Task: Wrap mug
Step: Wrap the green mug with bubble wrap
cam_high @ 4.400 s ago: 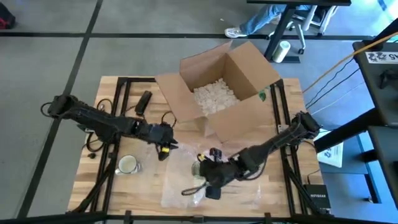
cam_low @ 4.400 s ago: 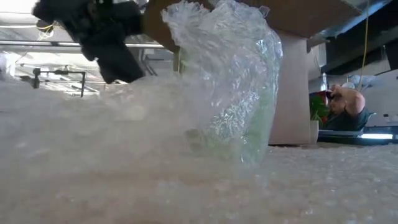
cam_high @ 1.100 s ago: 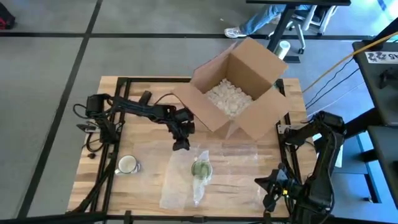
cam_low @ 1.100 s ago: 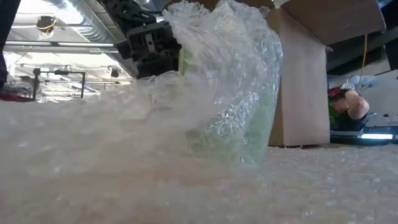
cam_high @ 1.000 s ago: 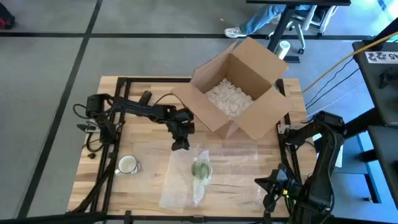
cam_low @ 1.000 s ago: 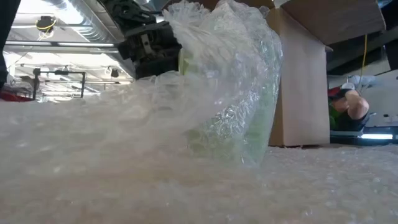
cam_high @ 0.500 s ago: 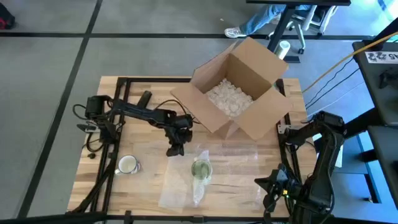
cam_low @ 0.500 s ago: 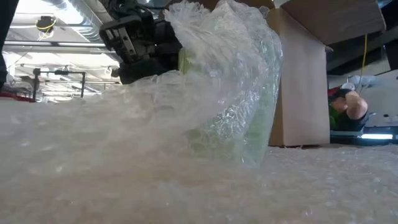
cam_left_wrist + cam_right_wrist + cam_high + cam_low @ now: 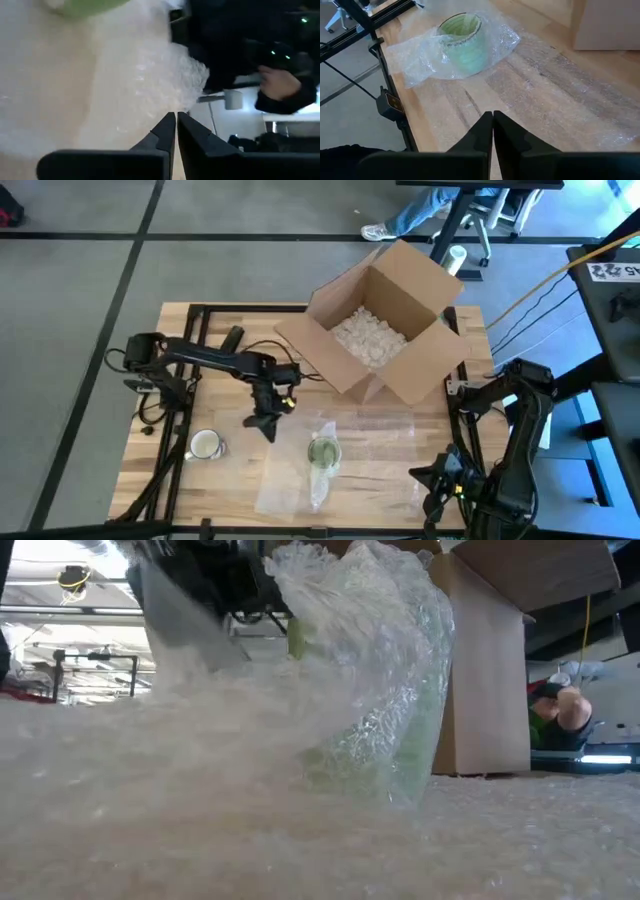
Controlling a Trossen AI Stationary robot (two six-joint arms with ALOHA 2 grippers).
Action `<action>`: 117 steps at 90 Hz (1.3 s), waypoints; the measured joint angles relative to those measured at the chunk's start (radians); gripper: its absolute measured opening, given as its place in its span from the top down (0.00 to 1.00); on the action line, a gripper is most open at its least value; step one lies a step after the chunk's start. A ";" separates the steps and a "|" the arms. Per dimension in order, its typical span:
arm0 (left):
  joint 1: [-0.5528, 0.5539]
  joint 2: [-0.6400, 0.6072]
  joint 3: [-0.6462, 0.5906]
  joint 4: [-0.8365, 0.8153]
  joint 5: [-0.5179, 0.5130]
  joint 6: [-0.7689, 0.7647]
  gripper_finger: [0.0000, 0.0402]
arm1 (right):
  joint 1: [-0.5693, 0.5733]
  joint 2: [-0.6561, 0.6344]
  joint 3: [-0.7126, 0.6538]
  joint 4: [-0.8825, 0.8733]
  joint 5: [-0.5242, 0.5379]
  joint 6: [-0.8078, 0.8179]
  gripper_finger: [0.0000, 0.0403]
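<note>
High view: a green mug (image 9: pixel 323 452) stands upright on a sheet of bubble wrap (image 9: pixel 345 470) spread over the near middle of the wooden table (image 9: pixel 170 395), with the wrap bunched up around it. Just behind it sits an open cardboard box (image 9: pixel 385 320) filled with white packing peanuts (image 9: pixel 368 340). A second, pale mug (image 9: pixel 204 445) stands bare on the wood toward the left edge, and a small black device (image 9: pixel 231 343) lies near the table's far left side. The left gripper (image 9: pixel 268 425) hangs over the wrap's left edge, beside the green mug, its fingers pressed together on that edge, holding it up. The right gripper (image 9: pixel 432 485) is parked at the table's near right corner, fingers closed and empty. Off the table's right corner, a black unit (image 9: pixel 508 498) carries white lettering too small to read with certainty.
</note>
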 joint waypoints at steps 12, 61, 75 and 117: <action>0.000 -0.066 0.000 0.093 0.064 0.018 1.00 | 0.000 0.000 0.000 0.000 0.033 0.000 1.00; 0.004 -0.130 0.001 0.719 -0.041 -0.241 1.00 | 0.000 0.000 0.000 0.005 0.046 0.000 1.00; 0.008 -0.130 0.001 0.482 -0.144 -0.263 1.00 | -0.010 0.002 0.000 0.005 0.046 0.000 1.00; -0.187 -0.129 -0.052 0.195 -0.631 -0.241 1.00 | -0.048 0.006 -0.079 0.112 0.035 -0.028 1.00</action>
